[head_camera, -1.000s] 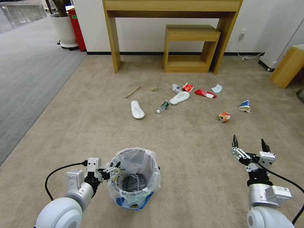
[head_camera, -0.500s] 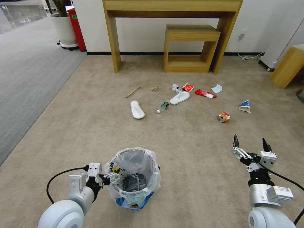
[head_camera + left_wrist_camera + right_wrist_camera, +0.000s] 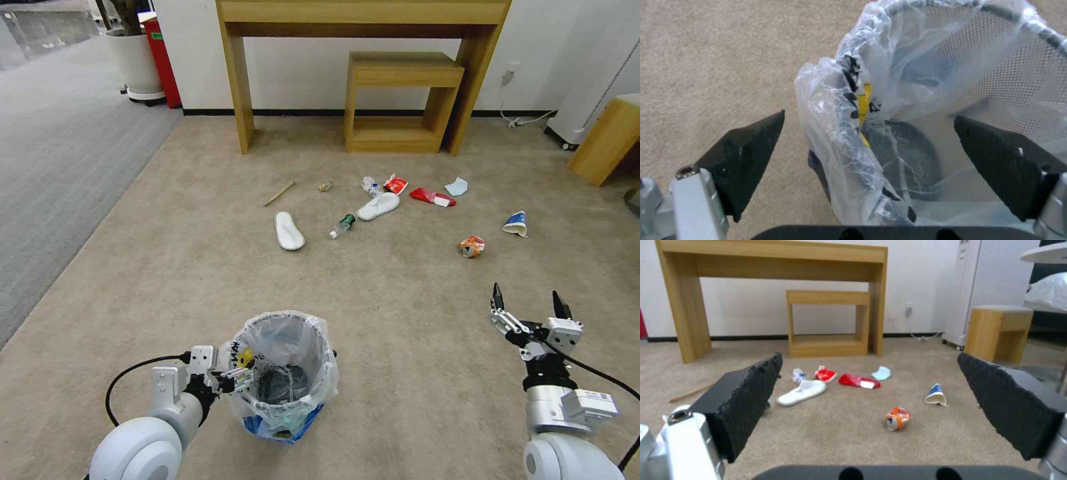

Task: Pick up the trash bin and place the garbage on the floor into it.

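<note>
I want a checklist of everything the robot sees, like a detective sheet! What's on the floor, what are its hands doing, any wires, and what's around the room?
Surface: beige carpet, grey carpet at left.
Job's things: round black wire-mesh trash bin with clear bag, upright. Litter ahead: two white slippers, crushed orange can, blue-white paper cup, red wrappers, wooden stick, bottles, light-blue mask.
Clutter: nothing seen beyond the litter.
Hands: left hand open, fingers straddling the bin's rim; right hand open, raised over bare carpet.
Cables: black cable at the left arm; white wall cord.
Surroundings: wooden table, small wooden shelf, white planter.
</note>
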Motion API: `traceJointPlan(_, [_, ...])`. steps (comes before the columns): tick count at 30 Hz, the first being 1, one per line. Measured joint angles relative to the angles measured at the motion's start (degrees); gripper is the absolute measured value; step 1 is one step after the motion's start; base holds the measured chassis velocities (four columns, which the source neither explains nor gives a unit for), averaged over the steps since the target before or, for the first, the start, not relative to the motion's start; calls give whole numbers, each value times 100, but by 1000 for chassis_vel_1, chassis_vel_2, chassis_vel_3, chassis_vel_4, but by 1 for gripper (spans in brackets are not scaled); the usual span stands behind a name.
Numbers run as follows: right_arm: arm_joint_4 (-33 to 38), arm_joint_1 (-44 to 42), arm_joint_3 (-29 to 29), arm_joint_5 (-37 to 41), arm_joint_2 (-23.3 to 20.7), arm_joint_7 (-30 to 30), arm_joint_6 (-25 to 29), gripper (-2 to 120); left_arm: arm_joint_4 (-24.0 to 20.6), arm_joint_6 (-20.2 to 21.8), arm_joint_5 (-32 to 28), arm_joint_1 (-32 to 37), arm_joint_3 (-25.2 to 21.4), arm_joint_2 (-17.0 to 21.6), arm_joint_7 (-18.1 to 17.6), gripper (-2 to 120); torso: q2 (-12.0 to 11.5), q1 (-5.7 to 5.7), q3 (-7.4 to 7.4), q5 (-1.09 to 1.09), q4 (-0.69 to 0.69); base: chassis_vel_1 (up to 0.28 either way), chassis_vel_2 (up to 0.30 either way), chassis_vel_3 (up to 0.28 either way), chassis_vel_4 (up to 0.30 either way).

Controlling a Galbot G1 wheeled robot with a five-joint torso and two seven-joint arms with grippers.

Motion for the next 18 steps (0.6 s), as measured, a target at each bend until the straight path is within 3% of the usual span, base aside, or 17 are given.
traceJointPlan(18, [-177,147,-50,-1,-34,1,-85,100,370,0,-121,-167,-18,-85,-98,100,0,0,0,0,0,0,0,0,0])
